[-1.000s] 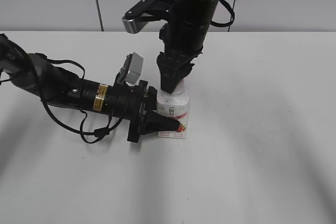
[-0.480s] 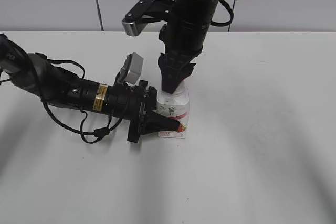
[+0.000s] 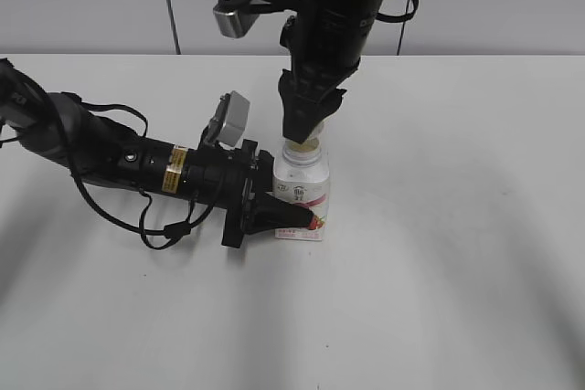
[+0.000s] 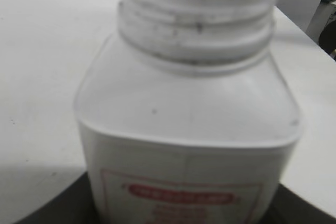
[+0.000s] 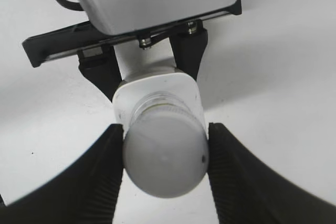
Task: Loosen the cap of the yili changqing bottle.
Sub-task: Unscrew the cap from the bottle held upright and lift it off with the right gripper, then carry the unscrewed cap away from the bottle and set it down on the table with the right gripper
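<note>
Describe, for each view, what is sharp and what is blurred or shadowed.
Exterior view: evenly lit and sharp, with soft grey shadows on the table. Left wrist view: the bottle fills the frame, its label print is too blurred to read, and the gripper's fingers around it are dark. Right wrist view: the cap, held close to the lens, is soft, while the bottle's shoulder behind is crisper.

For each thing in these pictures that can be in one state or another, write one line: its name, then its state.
cap: off the neck, clamped between the right gripper's fingers, lifted above the bottle.
yili changqing bottle: upright on the table, neck open with threads bare, body clamped.
left gripper: shut on the bottle's body from the side.
right gripper: shut on the cap, pointing down.
</note>
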Robot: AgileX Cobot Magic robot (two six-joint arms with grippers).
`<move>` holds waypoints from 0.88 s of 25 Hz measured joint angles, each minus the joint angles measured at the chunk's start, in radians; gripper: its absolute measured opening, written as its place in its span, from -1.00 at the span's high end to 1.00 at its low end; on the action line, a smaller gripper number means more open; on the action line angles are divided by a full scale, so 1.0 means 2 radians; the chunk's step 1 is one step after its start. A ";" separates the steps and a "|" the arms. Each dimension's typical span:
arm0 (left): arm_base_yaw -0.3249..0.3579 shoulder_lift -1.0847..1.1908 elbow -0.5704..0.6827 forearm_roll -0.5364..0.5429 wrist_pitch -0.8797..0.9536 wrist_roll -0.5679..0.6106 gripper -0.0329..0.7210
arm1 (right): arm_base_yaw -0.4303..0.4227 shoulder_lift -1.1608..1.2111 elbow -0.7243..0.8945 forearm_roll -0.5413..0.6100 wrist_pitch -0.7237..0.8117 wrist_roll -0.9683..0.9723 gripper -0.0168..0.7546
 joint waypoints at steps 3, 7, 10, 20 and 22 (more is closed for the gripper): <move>0.000 0.000 0.000 0.000 0.000 0.000 -0.09 | 0.000 -0.005 0.000 0.000 0.000 0.027 -0.05; 0.000 0.000 0.000 0.000 0.000 0.000 -0.09 | -0.011 -0.009 0.000 -0.001 0.000 0.084 -0.05; 0.000 0.000 0.000 0.000 0.000 0.000 -0.09 | -0.038 -0.009 0.000 0.000 0.000 0.123 -0.05; 0.000 0.000 0.000 0.000 0.000 -0.001 -0.09 | -0.183 -0.009 0.010 -0.004 -0.034 0.251 -0.05; 0.000 0.000 0.000 0.000 0.000 -0.001 -0.09 | -0.203 -0.009 0.023 -0.004 -0.059 0.265 -0.05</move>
